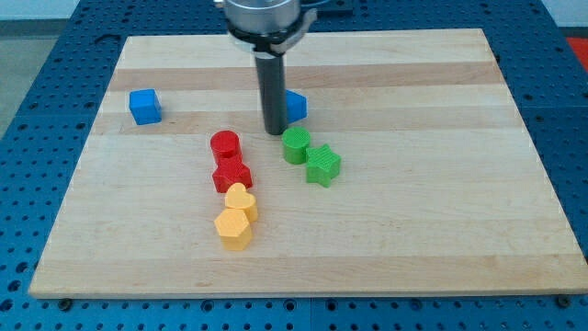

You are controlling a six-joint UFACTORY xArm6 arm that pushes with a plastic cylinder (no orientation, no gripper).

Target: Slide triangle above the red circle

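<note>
The blue triangle point(296, 106) lies in the upper middle of the board, partly hidden behind my rod. My tip point(274, 132) rests on the board just left of and slightly below the triangle, touching or nearly touching it. The red circle point(225, 145) lies left of and below the tip, with a red star point(231, 175) touching it from below.
A blue cube point(144, 107) sits at the view's left. A green circle point(296, 145) and green star point(322, 165) lie just below and right of the tip. A yellow heart point(242, 200) and a yellow hexagon point(233, 229) lie below the red star. The wooden board point(441, 221) ends at blue pegboard.
</note>
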